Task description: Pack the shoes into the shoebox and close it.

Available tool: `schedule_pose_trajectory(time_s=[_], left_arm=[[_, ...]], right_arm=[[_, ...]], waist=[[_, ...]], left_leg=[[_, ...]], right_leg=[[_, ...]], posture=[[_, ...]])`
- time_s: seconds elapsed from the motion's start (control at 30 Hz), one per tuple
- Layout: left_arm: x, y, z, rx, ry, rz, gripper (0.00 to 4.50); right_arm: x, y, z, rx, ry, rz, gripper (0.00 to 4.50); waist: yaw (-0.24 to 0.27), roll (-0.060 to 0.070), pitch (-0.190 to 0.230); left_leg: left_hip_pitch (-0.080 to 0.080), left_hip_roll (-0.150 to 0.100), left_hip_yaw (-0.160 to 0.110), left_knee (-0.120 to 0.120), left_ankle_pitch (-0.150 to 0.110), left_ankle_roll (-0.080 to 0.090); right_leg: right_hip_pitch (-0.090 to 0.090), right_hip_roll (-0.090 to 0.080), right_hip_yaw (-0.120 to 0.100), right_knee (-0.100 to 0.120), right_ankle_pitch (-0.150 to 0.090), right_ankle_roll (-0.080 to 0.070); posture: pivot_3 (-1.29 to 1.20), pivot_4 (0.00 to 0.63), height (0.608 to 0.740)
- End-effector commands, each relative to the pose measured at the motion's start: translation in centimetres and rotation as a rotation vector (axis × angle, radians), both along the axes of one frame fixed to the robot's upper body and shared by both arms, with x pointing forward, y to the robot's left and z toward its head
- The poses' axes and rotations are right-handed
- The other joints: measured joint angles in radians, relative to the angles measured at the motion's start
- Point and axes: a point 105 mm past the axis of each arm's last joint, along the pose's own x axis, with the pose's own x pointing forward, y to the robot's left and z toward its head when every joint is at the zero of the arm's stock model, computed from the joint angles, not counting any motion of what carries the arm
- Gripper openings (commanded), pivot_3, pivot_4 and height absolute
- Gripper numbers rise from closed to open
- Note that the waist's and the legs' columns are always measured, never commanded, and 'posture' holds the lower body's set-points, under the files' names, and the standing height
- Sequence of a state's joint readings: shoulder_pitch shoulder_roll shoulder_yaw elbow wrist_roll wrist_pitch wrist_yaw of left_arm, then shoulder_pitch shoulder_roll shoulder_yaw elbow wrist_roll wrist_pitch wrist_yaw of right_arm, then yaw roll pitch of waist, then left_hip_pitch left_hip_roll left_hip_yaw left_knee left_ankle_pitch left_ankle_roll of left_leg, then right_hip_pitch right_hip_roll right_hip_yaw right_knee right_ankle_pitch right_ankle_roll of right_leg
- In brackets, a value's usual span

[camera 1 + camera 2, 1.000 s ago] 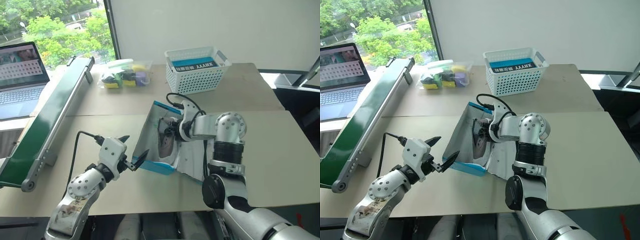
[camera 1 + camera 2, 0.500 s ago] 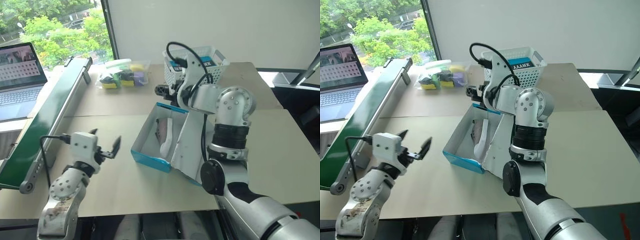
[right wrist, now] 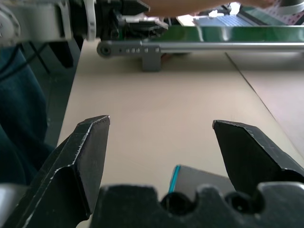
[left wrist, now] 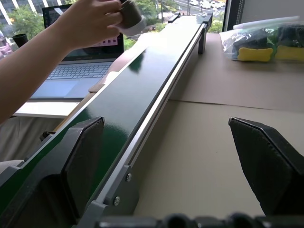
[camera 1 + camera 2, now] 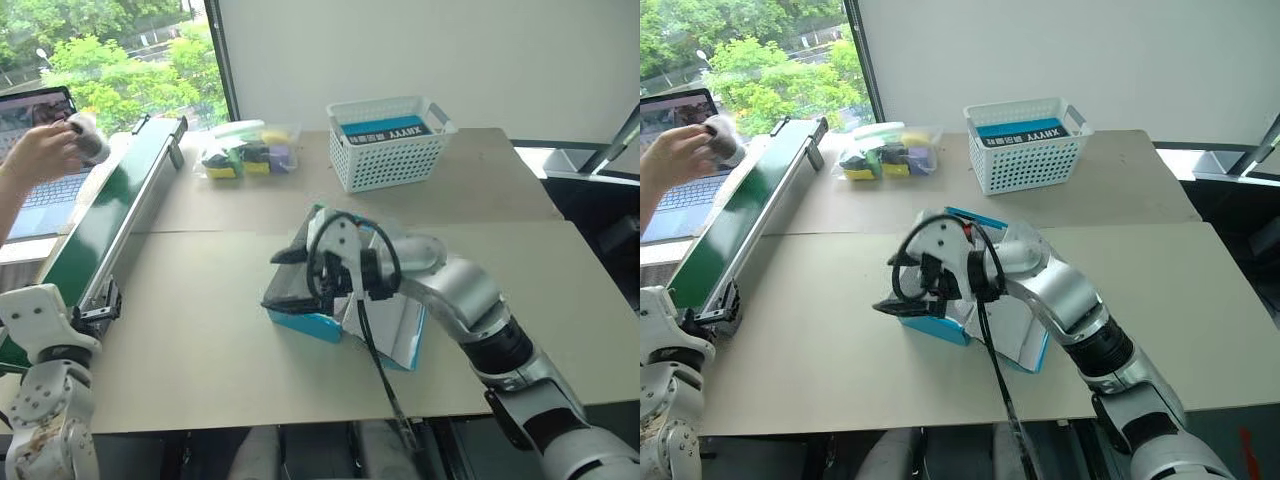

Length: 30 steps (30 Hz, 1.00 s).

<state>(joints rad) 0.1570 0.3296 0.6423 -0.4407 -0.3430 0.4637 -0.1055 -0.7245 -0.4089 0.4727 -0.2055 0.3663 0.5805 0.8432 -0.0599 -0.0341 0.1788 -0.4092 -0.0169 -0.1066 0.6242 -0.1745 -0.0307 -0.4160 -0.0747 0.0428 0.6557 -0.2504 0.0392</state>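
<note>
**Right claw over the box, left claw parked wide**

Box (image 5: 330,322) sits mid-counter (image 5: 200,330), at about 6 o'clock from the white basket (image 5: 388,140) at the counter's far edge. The right arm covers most of it; blue near edge and pale flap showing. Can't tell from here how many shoes are inside or whether the lid is still up.

Right claw (image 5: 902,303) hangs over the box's left end, pointing toward 9 o'clock, fingers spread, nothing between them; its wrist view looks across bare counter with a blue box corner (image 3: 176,172) just below. Left claw (image 5: 95,308) is well apart at 9 o'clock of the box, next to the green conveyor (image 4: 142,90), also released and empty.

A person's hand (image 5: 45,150) holds a small grey object above the conveyor's far end, near the laptop (image 4: 80,76).

Judged step: closing the lid, or fetching another shoe if one is missing. To do it well:
- check both shoes lie flat below the rim first
- push the flap from its free edge, not near the hinge
- brace the box with the left claw so it doesn't slide
- keep the cable (image 5: 375,360) clear of the flap
</note>
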Motion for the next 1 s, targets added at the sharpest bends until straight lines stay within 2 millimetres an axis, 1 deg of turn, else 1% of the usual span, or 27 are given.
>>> schedule_pose_trajectory(time_s=[0.03,0.07,0.17,0.27,0.47,0.57,0.7,1.0], left_arm=[[-1.1,1.6,0.5,0.014,0.005,0.032,4.50],[-1.3,2.0,0.4,0.019,0.015,0.036,4.50],[-1.8,2.6,0.2,0.018,0.023,0.045,4.50],[-2.0,3.0,0.1,0.014,0.030,0.053,4.50],[-1.8,2.9,-0.6,0.018,0.079,0.037,4.50],[-1.8,2.9,-0.7,0.012,0.078,0.041,4.50],[-1.7,2.9,-1.0,0.002,0.084,0.037,4.50],[-1.5,2.9,-1.0,0.001,0.082,0.034,4.50]], right_arm=[[0.9,0.6,-0.2,0.029,-0.062,-0.041,4.10],[1.2,0.7,-0.2,0.046,-0.050,-0.066,4.31],[1.6,1.0,-0.4,0.069,-0.031,-0.097,4.31],[1.7,1.1,-0.5,0.094,-0.001,-0.116,4.31],[2.1,1.1,-0.7,0.096,0.005,-0.153,4.31],[1.8,1.3,-1.1,0.074,0.034,-0.142,4.31],[1.9,1.6,-1.0,0.080,0.049,-0.150,4.31],[2.0,1.8,-1.0,0.090,0.054,-0.160,4.31]], waist=[[0.000,0.000,0.000],[0.000,0.000,0.000],[0.002,0.000,0.000],[0.012,0.000,0.000],[0.019,-0.001,0.000],[0.018,-0.001,0.000],[0.016,-0.001,0.000],[0.017,-0.001,0.000]], left_leg=[[0.001,0.000,0.000,0.000,0.000,0.000],[0.001,0.000,0.000,0.000,0.000,0.000],[0.000,0.000,0.000,0.000,0.000,0.000],[-0.001,0.000,0.000,0.000,-0.001,-0.001],[-0.001,0.000,0.000,0.000,-0.001,-0.001],[0.000,0.000,0.000,0.000,-0.001,-0.001],[-0.001,0.000,0.000,0.000,-0.001,-0.001],[-0.001,0.000,0.000,0.000,-0.001,-0.001]], right_leg=[[0.001,0.000,0.000,0.000,0.000,0.000],[0.000,0.000,0.000,0.000,0.000,0.000],[-0.001,0.000,0.001,0.001,0.004,-0.006],[-0.001,-0.001,0.001,0.000,0.004,-0.006],[-0.001,-0.001,0.000,0.000,0.004,-0.006],[-0.001,-0.001,0.000,0.000,0.004,-0.006],[-0.002,-0.001,0.000,0.000,0.004,-0.006],[-0.001,-0.001,0.000,0.000,0.004,-0.006]], posture=[[0.00,0.150,0.729],[0.00,0.150,0.729],[0.00,0.150,0.729],[0.00,0.150,0.729],[0.00,0.150,0.729],[0.00,0.150,0.729],[0.00,0.150,0.729],[0.00,0.150,0.729]])
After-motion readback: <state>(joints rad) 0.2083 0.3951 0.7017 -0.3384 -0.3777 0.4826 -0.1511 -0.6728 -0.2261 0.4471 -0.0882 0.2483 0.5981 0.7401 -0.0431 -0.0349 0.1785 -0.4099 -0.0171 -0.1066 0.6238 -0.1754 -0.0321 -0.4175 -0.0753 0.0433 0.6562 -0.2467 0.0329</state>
